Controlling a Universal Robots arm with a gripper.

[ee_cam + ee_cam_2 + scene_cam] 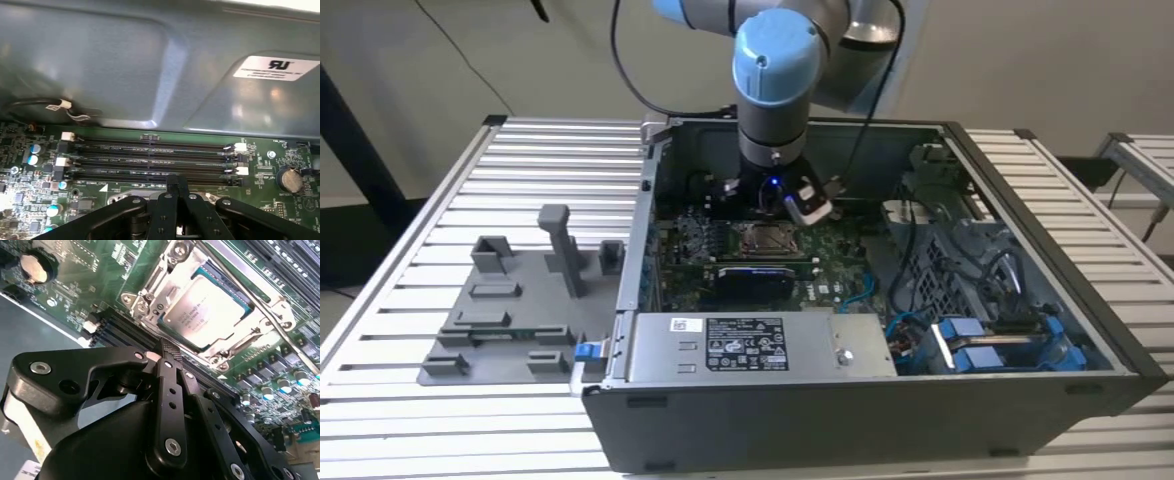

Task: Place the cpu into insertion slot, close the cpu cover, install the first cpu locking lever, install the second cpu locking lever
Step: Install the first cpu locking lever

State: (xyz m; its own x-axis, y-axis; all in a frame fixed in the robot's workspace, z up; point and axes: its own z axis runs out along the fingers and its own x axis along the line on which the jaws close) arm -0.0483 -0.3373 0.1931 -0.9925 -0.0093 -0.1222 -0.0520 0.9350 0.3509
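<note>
One clenched, empty end effector (167,351) just beside the cpu (206,309), cpu cover (150,290) down.

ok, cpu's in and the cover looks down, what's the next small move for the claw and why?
Probably ease the shut, empty claw toward the locking lever and press it down. The cpu is seated with the cpu cover lying over its edges; whether that lever is latched I cannot tell.

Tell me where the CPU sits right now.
The flat square silver-topped cpu lies in the insertion slot on the green circuit board, framed by the silver metal cpu cover, just beyond the black end effector in the second wrist view.
</note>
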